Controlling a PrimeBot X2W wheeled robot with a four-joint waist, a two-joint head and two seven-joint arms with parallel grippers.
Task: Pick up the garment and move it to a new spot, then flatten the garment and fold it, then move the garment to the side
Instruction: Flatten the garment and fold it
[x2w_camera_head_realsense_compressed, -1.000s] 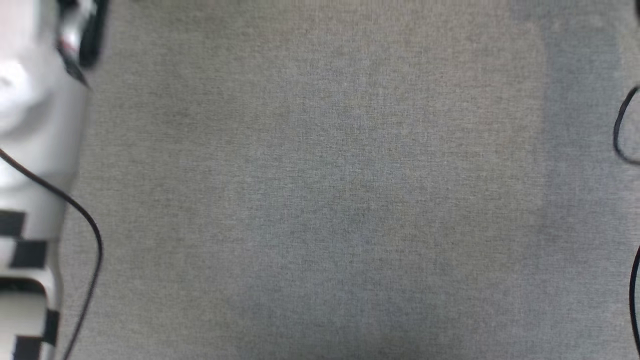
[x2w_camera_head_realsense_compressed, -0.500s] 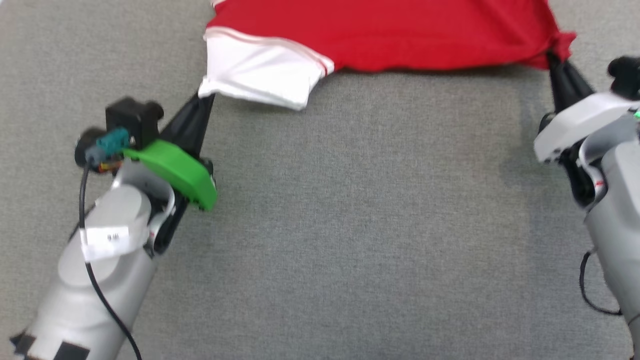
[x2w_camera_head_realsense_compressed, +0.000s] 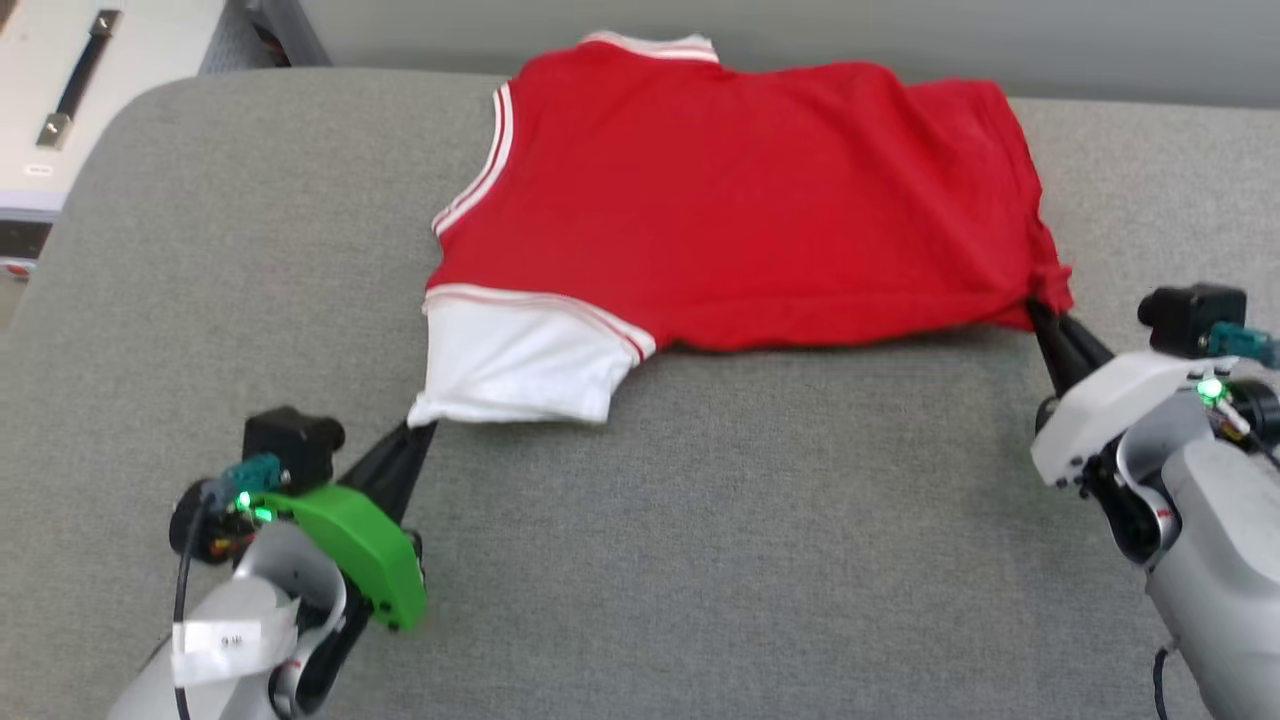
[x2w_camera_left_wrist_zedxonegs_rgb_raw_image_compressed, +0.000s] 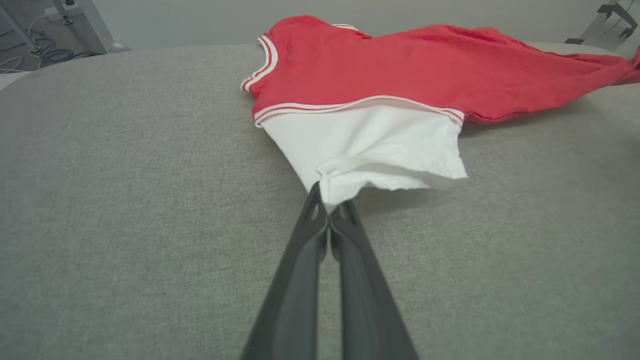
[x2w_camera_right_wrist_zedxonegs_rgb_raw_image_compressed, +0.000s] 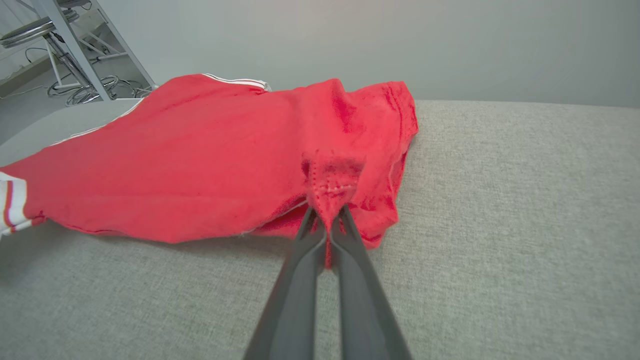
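Since the red jersey-style T-shirt (x2w_camera_head_realsense_compressed: 740, 200) is held only by two small pinches of cloth, the likeliest fault from here is a slip. If the arms pull apart too hard, the near corner of the white sleeve (x2w_camera_head_realsense_compressed: 510, 365) could pop out of the left gripper (x2w_camera_head_realsense_compressed: 418, 432). The bunched red hem corner could equally slide from the right gripper (x2w_camera_head_realsense_compressed: 1042, 312), and the shirt would settle crooked. A second risk, as I judge it, is the rumpled right-hand side, doubled under itself; letting go now would leave those folds in for the flattening step. The shirt's far edge also reaches close to the back edge of the surface, so a push away from the robot might send it over.

The shirt lies spread on the grey fabric-covered surface (x2w_camera_head_realsense_compressed: 700, 560), plain red side up, its body stretched between the two grippers. The left gripper's fingers are closed tight on the sleeve corner, which lifts slightly off the surface to meet the tips; the shirt is ahead of it and to its right. The right gripper's fingers are likewise clamped on the puckered hem corner, with the shirt ahead and to its left. Beyond the surface's far left corner stands a pale cabinet (x2w_camera_head_realsense_compressed: 150, 80) with a dark handle.
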